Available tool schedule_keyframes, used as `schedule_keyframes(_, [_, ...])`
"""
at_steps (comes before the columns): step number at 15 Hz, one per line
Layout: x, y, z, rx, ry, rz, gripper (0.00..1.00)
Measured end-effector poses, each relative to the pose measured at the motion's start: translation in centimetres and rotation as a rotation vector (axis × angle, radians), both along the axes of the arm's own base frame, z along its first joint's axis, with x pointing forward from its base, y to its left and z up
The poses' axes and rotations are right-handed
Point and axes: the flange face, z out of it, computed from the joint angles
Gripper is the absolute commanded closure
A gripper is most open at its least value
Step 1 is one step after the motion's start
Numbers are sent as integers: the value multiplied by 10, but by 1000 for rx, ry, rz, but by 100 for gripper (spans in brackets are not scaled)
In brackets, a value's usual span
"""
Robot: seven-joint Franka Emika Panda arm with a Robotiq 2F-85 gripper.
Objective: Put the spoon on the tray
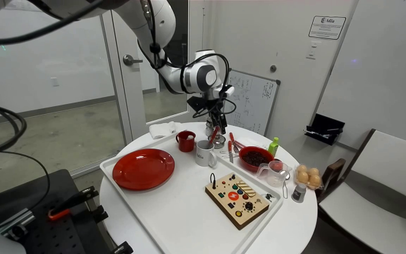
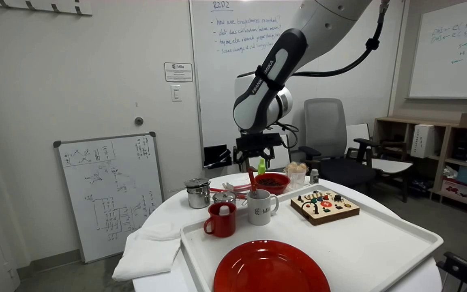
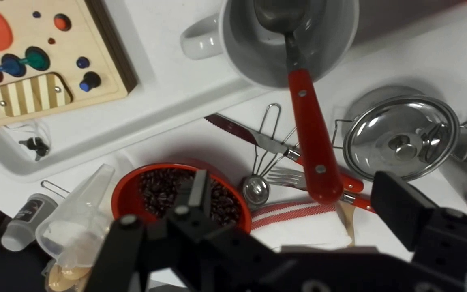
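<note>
Spoon propped in white mug, hand released

Wrist view: hand spread wide; handle end shows within its gap, depth unclear. Spoon's metal bowl inside mug, red handle over the rim, pointing to half past five. Mug stands on the tray. In an exterior view, from the mug: red plate between eight and nine o'clock, red cup at ten, wooden board at five.

Office-like lab room, handwritten whiteboard, mesh desk chair, Mila wall sign, robot arm
</note>
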Motion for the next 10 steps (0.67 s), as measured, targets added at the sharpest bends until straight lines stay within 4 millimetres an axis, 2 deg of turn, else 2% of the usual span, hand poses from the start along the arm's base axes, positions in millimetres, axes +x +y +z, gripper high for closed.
schedule_keyframes(2, [-2, 1, -6, -2, 9, -7, 4])
schedule_keyframes(3, [-2, 2, -8, -3, 12, -10, 26])
schedule_keyframes(4, [-2, 2, -10, -4, 15, -12, 29])
schedule_keyframes(10, [0, 6, -11, 3, 9, -36, 76])
